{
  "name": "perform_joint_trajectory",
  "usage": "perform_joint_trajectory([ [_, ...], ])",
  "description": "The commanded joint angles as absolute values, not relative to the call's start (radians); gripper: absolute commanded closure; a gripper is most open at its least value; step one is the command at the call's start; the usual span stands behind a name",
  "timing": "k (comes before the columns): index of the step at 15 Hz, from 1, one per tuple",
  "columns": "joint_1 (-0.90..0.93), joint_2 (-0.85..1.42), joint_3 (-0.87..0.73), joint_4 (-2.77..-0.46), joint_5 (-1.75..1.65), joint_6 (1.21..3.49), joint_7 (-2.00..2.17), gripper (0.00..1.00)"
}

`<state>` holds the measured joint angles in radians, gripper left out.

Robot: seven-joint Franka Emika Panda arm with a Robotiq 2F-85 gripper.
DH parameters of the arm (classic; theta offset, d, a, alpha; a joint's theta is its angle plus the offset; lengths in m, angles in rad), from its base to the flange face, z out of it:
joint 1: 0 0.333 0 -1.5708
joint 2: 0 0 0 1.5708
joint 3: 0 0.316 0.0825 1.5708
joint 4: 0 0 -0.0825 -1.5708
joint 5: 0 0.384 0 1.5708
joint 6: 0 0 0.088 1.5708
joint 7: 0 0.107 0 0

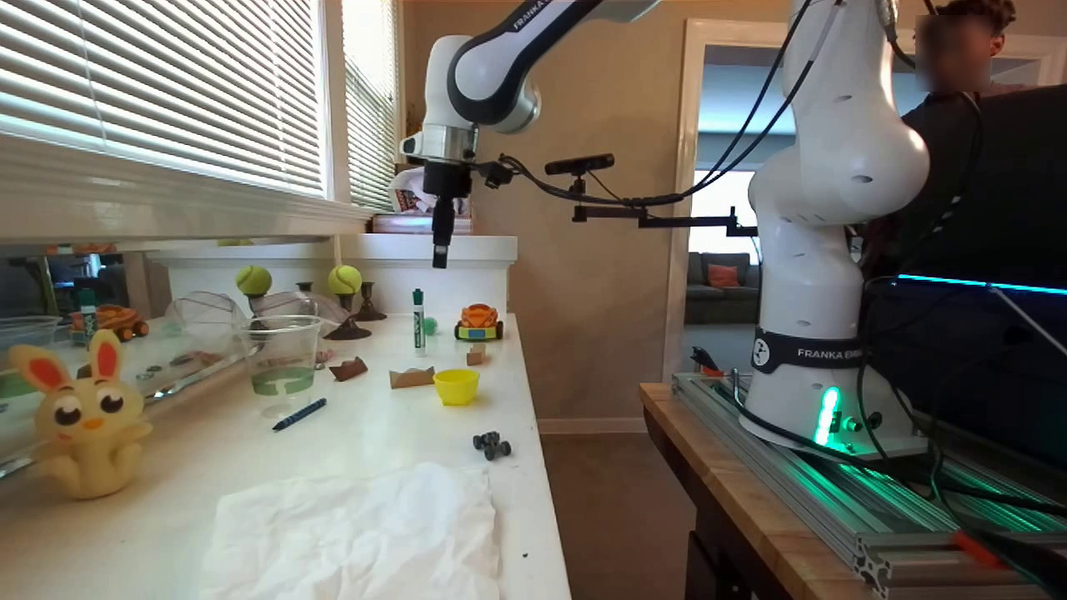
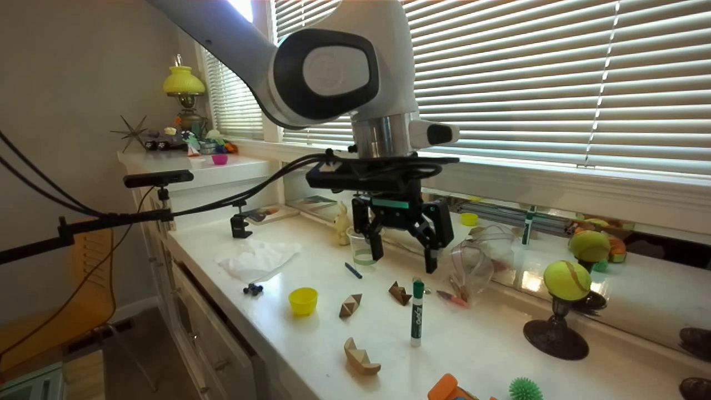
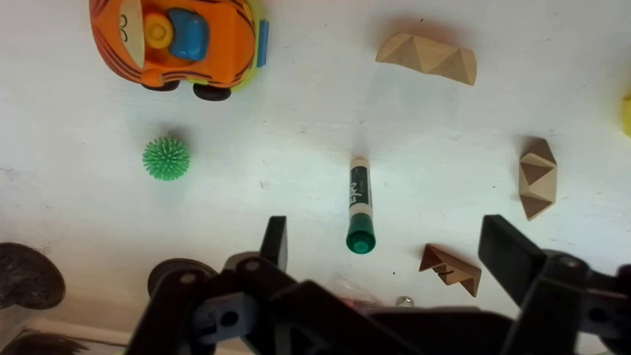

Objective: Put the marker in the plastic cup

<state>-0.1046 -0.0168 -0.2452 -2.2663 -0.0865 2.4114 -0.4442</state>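
The marker stands upright, cap up, on the white counter; it has a green cap and a white and dark green body. It shows in both exterior views [image 1: 418,325] [image 2: 416,318] and in the wrist view [image 3: 360,197]. The clear plastic cup [image 1: 282,357] stands upright near the window side; in an exterior view the cup [image 2: 362,253] is partly hidden behind a finger. It is out of the wrist view. My gripper [image 1: 440,257] [image 2: 404,263] is open and empty, in the air above the counter. In the wrist view the marker lies between the gripper's spread fingers [image 3: 392,241], apart from both.
Wooden pieces [image 3: 449,268], a yellow cup [image 1: 456,387], an orange toy car [image 3: 197,44] and a green spiky ball [image 3: 166,158] surround the marker. A dark pen [image 1: 299,414] lies by the plastic cup. A tennis ball on a dark stand [image 2: 555,339] and a clear bag [image 2: 472,272] line the mirror.
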Motion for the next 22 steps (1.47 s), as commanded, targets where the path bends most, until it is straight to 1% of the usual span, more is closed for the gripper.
perform_joint_trajectory([
  [1,-0.13,0.056,-0.215,-2.191,-0.085,2.377,-0.409,0.0],
  [10,-0.144,0.153,-0.179,-2.133,-0.072,2.372,-0.392,0.0],
  [22,-0.153,0.218,-0.165,-2.087,-0.085,2.381,-0.339,0.0],
])
